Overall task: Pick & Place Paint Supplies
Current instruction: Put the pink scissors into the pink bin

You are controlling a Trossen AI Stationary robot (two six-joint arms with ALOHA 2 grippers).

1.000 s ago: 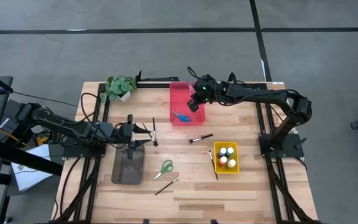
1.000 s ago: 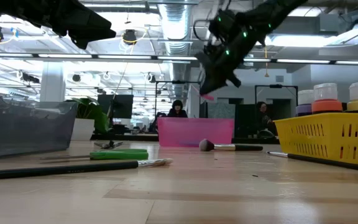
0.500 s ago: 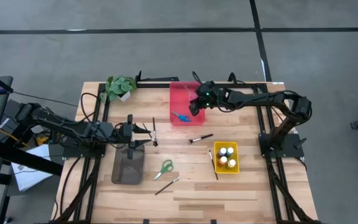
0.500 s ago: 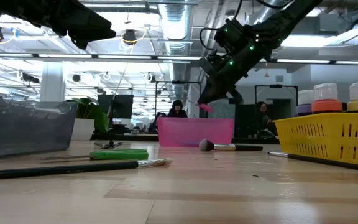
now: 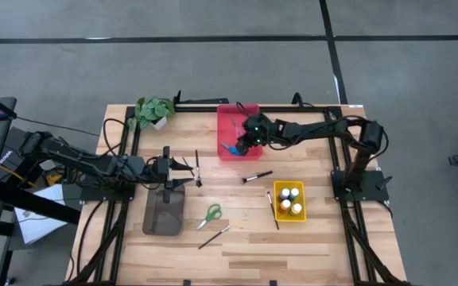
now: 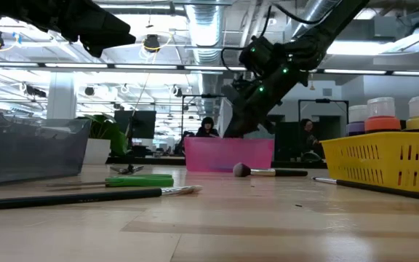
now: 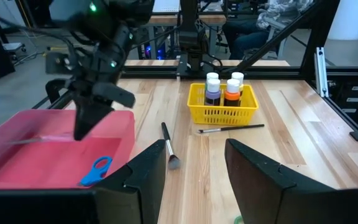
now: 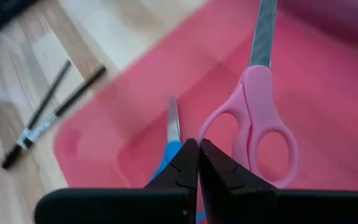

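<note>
My right gripper (image 5: 242, 144) is low over the red tray (image 5: 227, 115) and shut on pink scissors (image 8: 257, 118). Blue scissors (image 5: 230, 148) lie flat on the tray floor just beside it. My left gripper (image 7: 194, 168) is open and waits above the table's left half, near the grey tray (image 5: 163, 213), touching nothing. Green scissors (image 5: 212, 213) and several dark brushes (image 5: 257, 176) lie flat on the wood. Paint bottles (image 5: 290, 199) stand in the yellow basket (image 5: 277, 208). My right gripper pinches the pink scissors between its two fingers at the rim of one handle ring (image 8: 211, 127). The fingers slant down into the tray from the table's right side. The blades (image 8: 264, 28) point away from the fingertips. Whether the scissors touch the tray floor I cannot tell.
A small potted plant (image 5: 154, 110) stands at the far left corner. Black arm frames run along the table's left and right sides. The near half of the table holds bare wood around a brush (image 5: 213, 236). People sit in the room beyond the far edge.
My right gripper has come down from high above the red tray into it, drifting slightly toward the table's left and near edges, and has carried the pink scissors along. It has stayed shut.
</note>
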